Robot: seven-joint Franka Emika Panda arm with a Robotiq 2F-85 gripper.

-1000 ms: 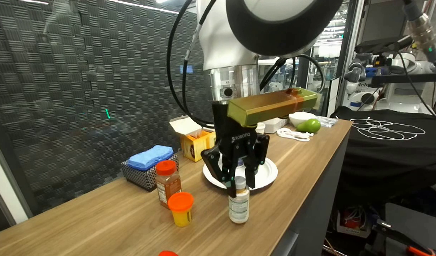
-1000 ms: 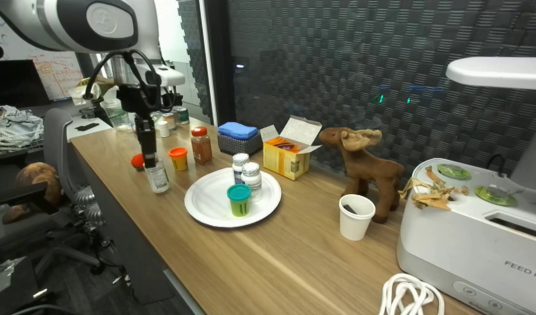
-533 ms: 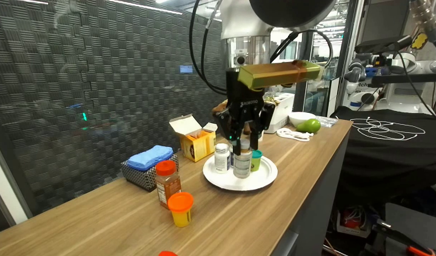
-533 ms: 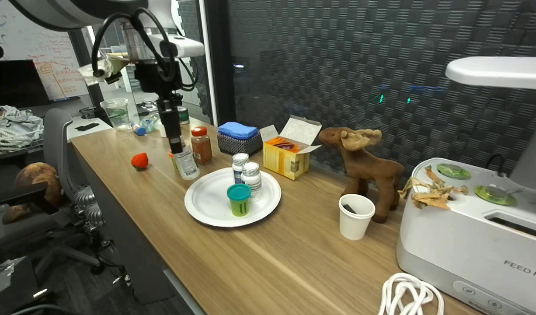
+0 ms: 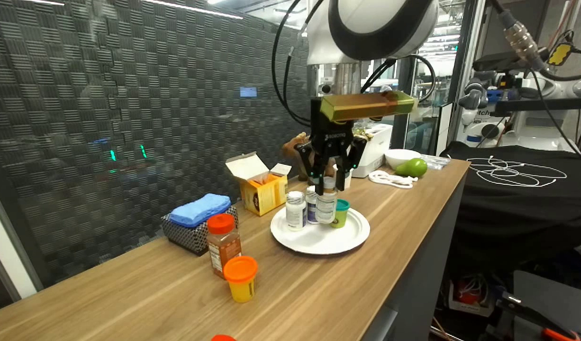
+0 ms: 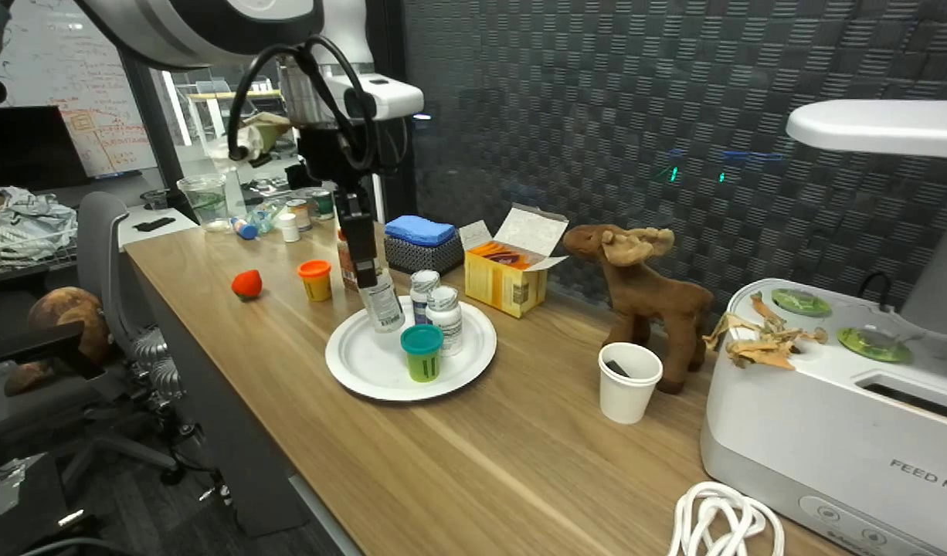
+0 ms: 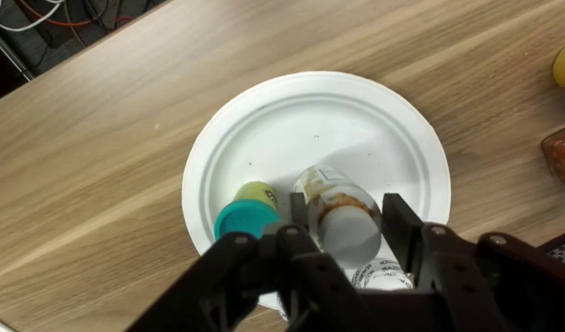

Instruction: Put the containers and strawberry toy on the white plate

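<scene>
Strawberry toy [image 6: 247, 284] on tbl [image 6: 458, 455] shows whole only in an ext. view.

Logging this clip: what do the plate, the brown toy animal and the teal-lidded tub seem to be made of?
White plate: probably moulded paper pulp, perhaps plastic; matte, with a pressed ring inside the rim.
Brown toy animal: likely plush fabric; its surface looks dull and slightly fuzzy.
Teal-lidded tub: seemingly plastic; smooth, evenly coloured green body and lid.
</scene>
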